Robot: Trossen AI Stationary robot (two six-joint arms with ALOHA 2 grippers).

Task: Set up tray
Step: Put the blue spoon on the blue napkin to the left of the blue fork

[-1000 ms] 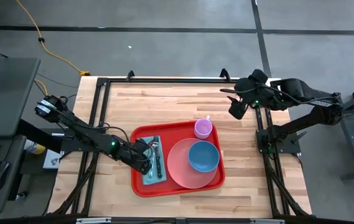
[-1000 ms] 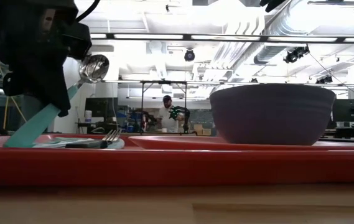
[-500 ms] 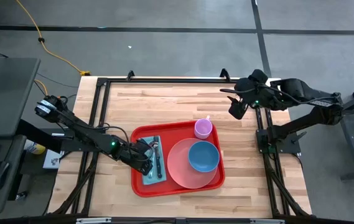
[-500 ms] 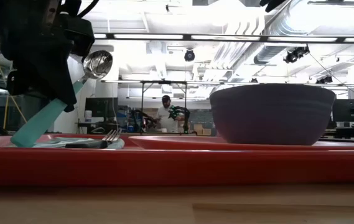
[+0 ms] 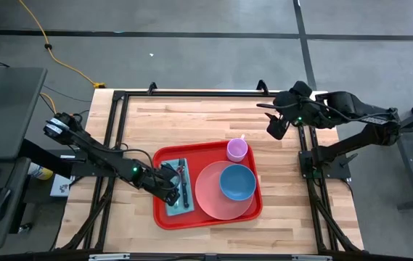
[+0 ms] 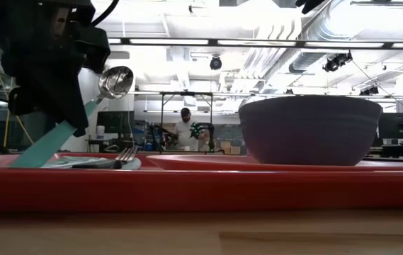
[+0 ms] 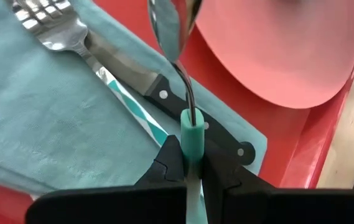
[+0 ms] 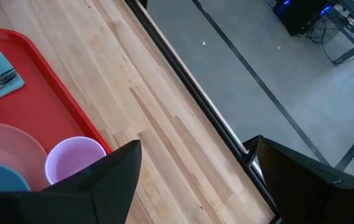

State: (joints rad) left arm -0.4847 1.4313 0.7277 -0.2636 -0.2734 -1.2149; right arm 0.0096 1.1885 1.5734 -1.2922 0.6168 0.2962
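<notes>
The red tray lies mid-table. On it are a teal napkin with a fork and a black-handled knife, a pink plate bearing a blue bowl, and a purple cup. My left gripper is over the napkin, shut on a spoon with a teal handle. My right gripper waits open and high over the table's far right, with nothing between its fingers. My left gripper pinches the spoon's teal handle between its two fingers, close to the end where the metal neck begins. It comes slanting down from the table's left. The spoon is tilted, bowl end raised above the knife, handle's free end low by the napkin.
Bare wood lies around the tray, widest at the far side and right. Black frame rails run along the table's left, right and far edges. In the room behind the table a person stands far off.
My left gripper has carried the spoon a little toward the table's right. The spoon stays tilted with its bowl end up.
</notes>
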